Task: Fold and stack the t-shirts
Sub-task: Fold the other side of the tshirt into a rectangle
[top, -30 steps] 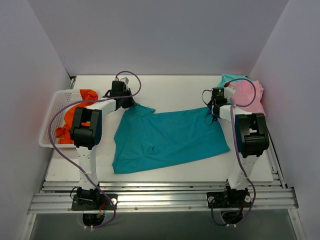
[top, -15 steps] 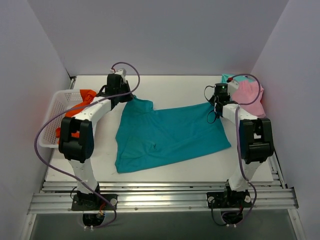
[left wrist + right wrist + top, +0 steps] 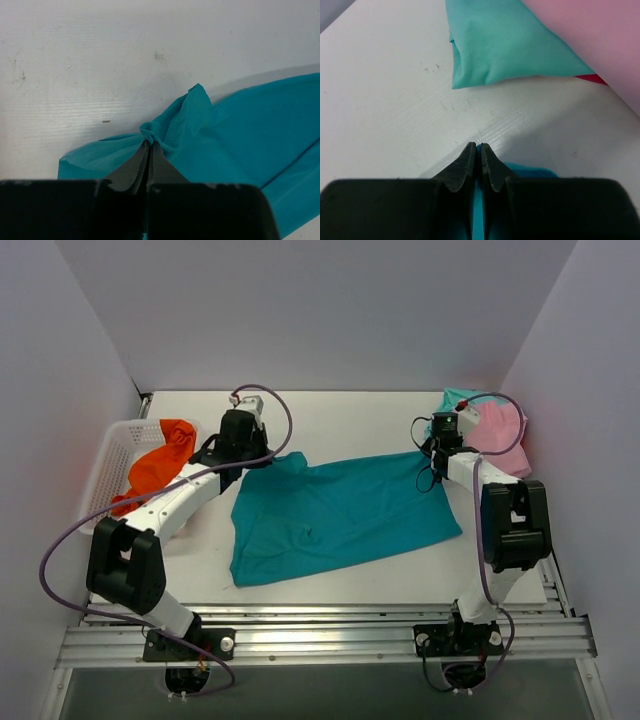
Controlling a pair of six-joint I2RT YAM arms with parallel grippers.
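left end effector (image 3: 150,146): pinched shut on upper-left corner of large teal-blue cloth t-shirt (image 3: 340,515) | right end effector (image 3: 479,148): pinched shut on upper-right corner | shirt: mid-frame on bench (image 3: 340,420), long axis left-right between them, body spreading toward lower frame

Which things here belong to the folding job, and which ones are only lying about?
Belong to the job: teal-blue shirt, pinched by the left gripper and the right gripper; pink shirt; mint-green shirt; orange shirt.
Only lying about: white basket holding the orange shirt.
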